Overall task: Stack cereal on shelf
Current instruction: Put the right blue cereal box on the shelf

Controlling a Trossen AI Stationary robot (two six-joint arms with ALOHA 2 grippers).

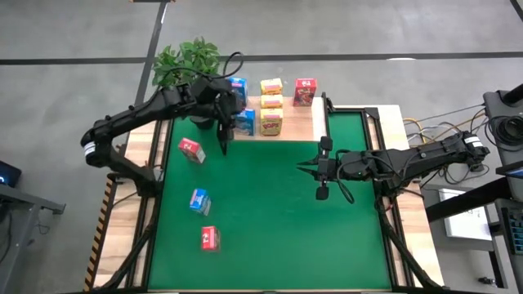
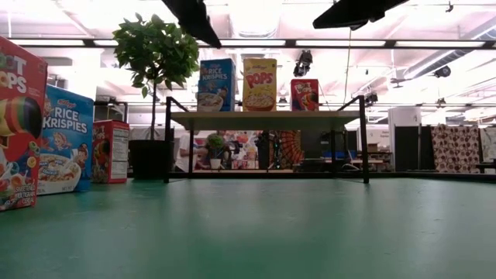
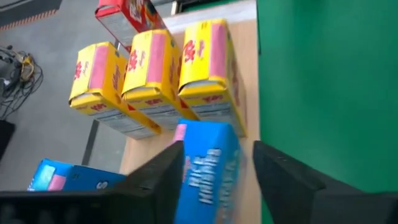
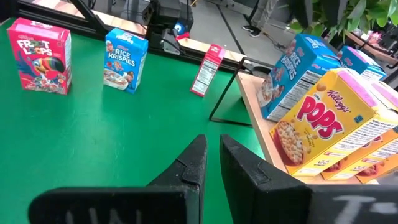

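The wooden shelf [image 1: 290,122] stands at the table's far edge. Two blue boxes [image 1: 238,86], three yellow boxes [image 1: 271,102] and a red box [image 1: 305,91] stand on it. My left gripper [image 3: 214,171] is open over the shelf's left part. Its fingers stand on either side of the nearer blue box [image 3: 208,174], which stands on the board; I cannot see them touch it. On the green mat [image 1: 270,220] stand a red box [image 1: 192,149], a blue box [image 1: 199,201] and another red box [image 1: 209,238]. My right gripper [image 1: 315,167] is shut and empty above the mat's right part.
A potted plant [image 1: 184,61] stands beside the shelf's left end. The shelf's black legs [image 2: 167,139] reach down to the table. Cables [image 1: 433,131] lie past the table's right edge. The mat's middle and near right part are open green surface.
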